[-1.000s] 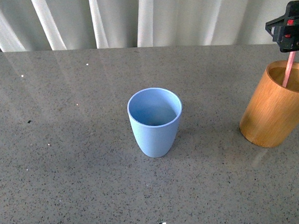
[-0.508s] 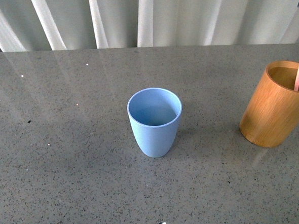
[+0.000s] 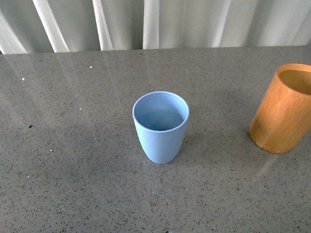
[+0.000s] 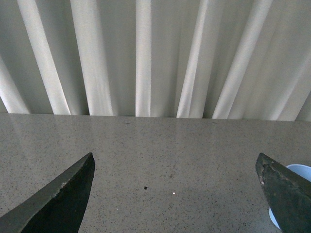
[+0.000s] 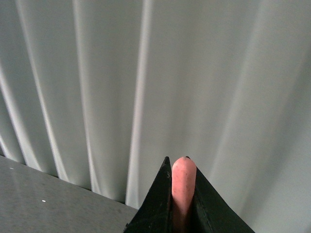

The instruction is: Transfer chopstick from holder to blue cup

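The light-blue cup (image 3: 161, 126) stands upright at the middle of the table, and its rim (image 4: 300, 171) peeks in beside one finger in the left wrist view. The orange-brown holder (image 3: 287, 108) stands at the right edge and nothing sticks out of it. Neither arm appears in the front view. In the right wrist view my right gripper (image 5: 183, 167) is shut on the pinkish-red chopstick (image 5: 183, 187), whose rounded end shows between the dark fingers against the curtain. My left gripper (image 4: 175, 167) is open over bare tabletop, nothing between its fingers.
A grey speckled tabletop (image 3: 73, 153) spreads around both cups. A white pleated curtain (image 3: 149, 16) hangs along the table's far edge.
The chopstick stood in the holder with my right gripper on it, then rose. Now both have left the front view and the holder shows no stick.
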